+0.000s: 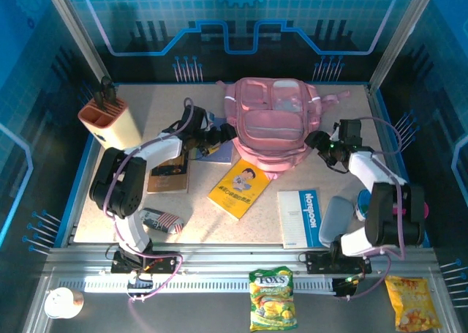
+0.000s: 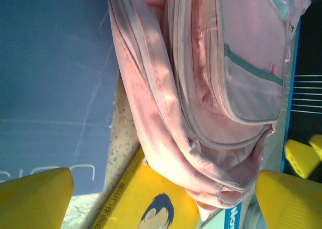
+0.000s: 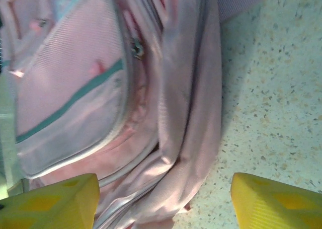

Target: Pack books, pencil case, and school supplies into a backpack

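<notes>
Both jaws wide apart, flanking backpack [image 1: 272,124] (yellow book [image 1: 239,188] beside it)

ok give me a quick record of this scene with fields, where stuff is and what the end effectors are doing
backpack: pink, lying at the back of the table
left end effector: open, by the backpack's left side
right end effector: open, by the backpack's right side
books: yellow book, white book, dark book, blue book, all out on the table
pencil case: on the table, front left
</notes>
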